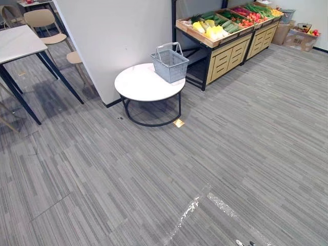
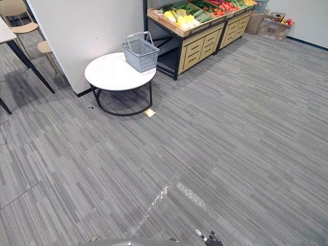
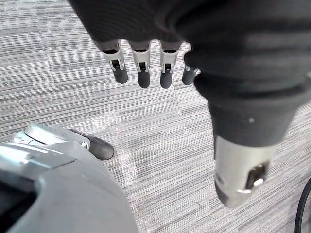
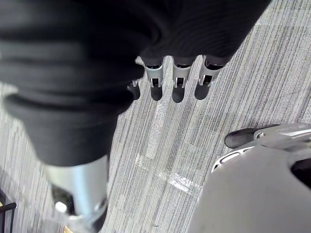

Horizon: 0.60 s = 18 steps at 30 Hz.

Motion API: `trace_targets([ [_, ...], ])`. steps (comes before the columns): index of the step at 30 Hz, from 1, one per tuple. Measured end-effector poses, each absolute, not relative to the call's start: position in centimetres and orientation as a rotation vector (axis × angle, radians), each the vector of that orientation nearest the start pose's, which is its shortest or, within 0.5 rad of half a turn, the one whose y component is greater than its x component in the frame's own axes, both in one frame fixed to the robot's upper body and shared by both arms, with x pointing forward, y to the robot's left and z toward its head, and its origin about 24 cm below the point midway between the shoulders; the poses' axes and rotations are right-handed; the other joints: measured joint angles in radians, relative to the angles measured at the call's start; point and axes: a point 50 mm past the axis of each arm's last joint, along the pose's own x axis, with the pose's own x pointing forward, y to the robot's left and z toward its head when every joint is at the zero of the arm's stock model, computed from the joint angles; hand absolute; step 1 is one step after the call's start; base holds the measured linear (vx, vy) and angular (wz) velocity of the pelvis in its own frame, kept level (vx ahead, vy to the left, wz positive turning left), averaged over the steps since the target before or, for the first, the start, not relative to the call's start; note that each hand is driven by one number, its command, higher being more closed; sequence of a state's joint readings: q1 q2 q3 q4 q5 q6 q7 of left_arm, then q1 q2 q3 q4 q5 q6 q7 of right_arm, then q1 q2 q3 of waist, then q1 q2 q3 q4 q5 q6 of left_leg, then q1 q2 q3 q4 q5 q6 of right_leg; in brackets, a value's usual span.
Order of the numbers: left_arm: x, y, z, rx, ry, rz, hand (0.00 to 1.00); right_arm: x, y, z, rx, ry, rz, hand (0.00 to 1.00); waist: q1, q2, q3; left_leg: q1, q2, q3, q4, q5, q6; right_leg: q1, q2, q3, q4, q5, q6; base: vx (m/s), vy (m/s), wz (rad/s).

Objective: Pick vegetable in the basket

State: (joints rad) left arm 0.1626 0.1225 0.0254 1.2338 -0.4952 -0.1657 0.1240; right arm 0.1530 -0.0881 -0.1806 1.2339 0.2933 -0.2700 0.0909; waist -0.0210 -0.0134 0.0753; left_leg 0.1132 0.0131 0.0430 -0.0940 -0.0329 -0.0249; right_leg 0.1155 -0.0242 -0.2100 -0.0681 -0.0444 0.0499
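Observation:
A grey wire basket (image 1: pixel 170 62) with raised handles stands at the far edge of a round white table (image 1: pixel 143 84), and I see nothing inside it. Beyond it, wooden stands (image 1: pixel 225 51) carry vegetables (image 1: pixel 212 26): yellow, green and red produce in trays. My left hand (image 3: pixel 146 63) hangs over the grey floor, its fingers straight and holding nothing. My right hand (image 4: pixel 177 80) hangs the same way, fingers straight and empty. Both hands are far from the basket and the stands.
A white wall corner (image 1: pixel 102 41) rises just left of the round table. A table with dark legs (image 1: pixel 20 51) and beige chairs (image 1: pixel 46 25) stand at the far left. Cardboard boxes (image 1: pixel 302 37) sit at the far right. Open striped floor (image 1: pixel 205 154) lies between me and the table.

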Motion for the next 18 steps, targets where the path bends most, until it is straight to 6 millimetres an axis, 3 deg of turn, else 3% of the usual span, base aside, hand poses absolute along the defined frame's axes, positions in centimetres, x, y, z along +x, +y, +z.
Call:
trace_targets([
  [11, 2.9, 21.6, -17.1, -0.201, 1.188, 0.597, 0.00, 4.7, -20.9, -16.6, 0.203, 1.025, -0.415, 0.00, -0.001, -0.001, 0.002, 0.001, 0.001, 0.001, 0.000, 0.000, 0.000, -0.002, 0.000, 0.000, 0.006, 0.000, 0.000, 0.00, 0.000, 0.00],
  [14, 3.4, 21.7, -17.0, -0.200, 1.177, 0.594, 0.00, 5.5, -20.9, -16.5, 0.188, 0.997, -0.423, 0.00, -0.002, -0.003, 0.033, 0.019, 0.005, 0.012, 0.010, -0.005, -0.007, -0.028, -0.008, 0.003, 0.102, -0.043, -0.021, -0.03, -0.005, -0.08],
  [15, 3.6, 21.9, -17.0, -0.198, 1.168, 0.601, 0.00, 6.0, -20.7, -16.4, 0.187, 0.979, -0.426, 0.00, -0.003, -0.014, 0.046, 0.000, 0.002, 0.016, 0.058, -0.031, -0.028, -0.054, -0.019, 0.007, 0.163, -0.075, -0.024, -0.07, -0.013, -0.09],
  [18, 4.2, 22.2, -16.8, -0.240, 1.136, 0.655, 0.00, 6.6, -20.6, -16.3, 0.187, 0.958, -0.422, 0.00, 0.004, -0.016, 0.079, -0.083, 0.014, 0.036, 0.250, -0.142, -0.035, -0.104, -0.027, 0.023, 0.290, -0.150, -0.033, -0.10, -0.042, -0.19],
])
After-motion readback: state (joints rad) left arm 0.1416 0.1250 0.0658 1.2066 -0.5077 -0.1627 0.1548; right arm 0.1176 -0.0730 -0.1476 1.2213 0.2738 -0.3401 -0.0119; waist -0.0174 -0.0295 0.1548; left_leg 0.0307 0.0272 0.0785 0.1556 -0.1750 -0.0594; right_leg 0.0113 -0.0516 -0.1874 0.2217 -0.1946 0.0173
